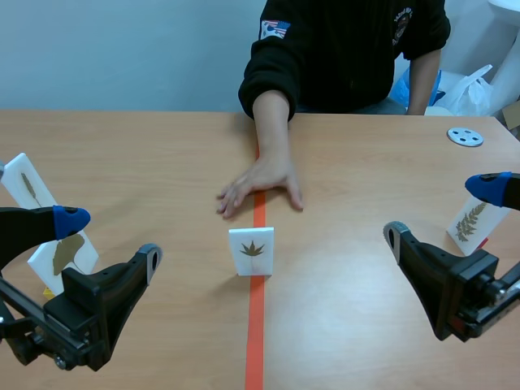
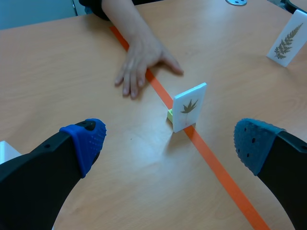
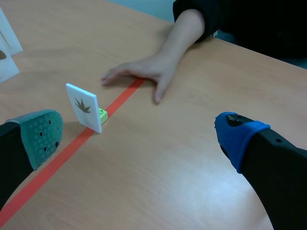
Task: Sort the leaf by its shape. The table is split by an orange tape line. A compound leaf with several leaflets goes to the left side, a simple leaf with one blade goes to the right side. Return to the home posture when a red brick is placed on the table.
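A small white card [image 1: 251, 251] stands upright on the orange tape line, on a green block [image 2: 170, 115]. It bears a dark leaf with several pointed parts fanning from one stem. My left gripper [image 1: 110, 240] is open, low at the near left. The card [image 2: 188, 106] lies ahead of it, and nothing is between its fingers. My right gripper [image 1: 443, 211] is open at the near right. From there the card [image 3: 84, 107] stands ahead, toward the green-padded finger [image 3: 43, 136].
A person's hand [image 1: 262, 187] rests flat on the tape just behind the card. Two leaf cards [image 1: 28, 188] [image 1: 63, 253] stand at the left. A fern card [image 1: 470, 221] stands at the right. A grey disc [image 1: 465, 136] lies at the far right.
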`<state>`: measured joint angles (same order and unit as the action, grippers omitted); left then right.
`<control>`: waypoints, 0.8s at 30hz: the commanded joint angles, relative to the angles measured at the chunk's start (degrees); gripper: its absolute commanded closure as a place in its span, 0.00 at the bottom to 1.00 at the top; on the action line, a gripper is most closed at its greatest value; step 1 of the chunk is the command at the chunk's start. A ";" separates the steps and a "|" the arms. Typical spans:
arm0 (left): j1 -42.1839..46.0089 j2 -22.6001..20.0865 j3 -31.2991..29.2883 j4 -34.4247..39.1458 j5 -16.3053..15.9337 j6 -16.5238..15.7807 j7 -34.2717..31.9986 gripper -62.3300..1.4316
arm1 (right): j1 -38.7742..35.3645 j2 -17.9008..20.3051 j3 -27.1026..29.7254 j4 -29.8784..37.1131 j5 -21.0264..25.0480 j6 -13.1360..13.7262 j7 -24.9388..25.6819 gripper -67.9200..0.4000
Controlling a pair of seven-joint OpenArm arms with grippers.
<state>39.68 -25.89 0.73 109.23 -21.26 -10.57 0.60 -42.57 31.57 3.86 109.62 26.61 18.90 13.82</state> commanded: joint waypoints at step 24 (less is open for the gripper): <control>-7.41 2.49 5.44 -9.62 5.75 -7.19 -2.19 0.09 | 0.83 0.17 0.33 0.15 0.76 0.17 1.97 0.00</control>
<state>33.15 -24.10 5.96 99.57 -15.31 -17.72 -0.12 -42.57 31.57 3.86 109.62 26.61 19.07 14.92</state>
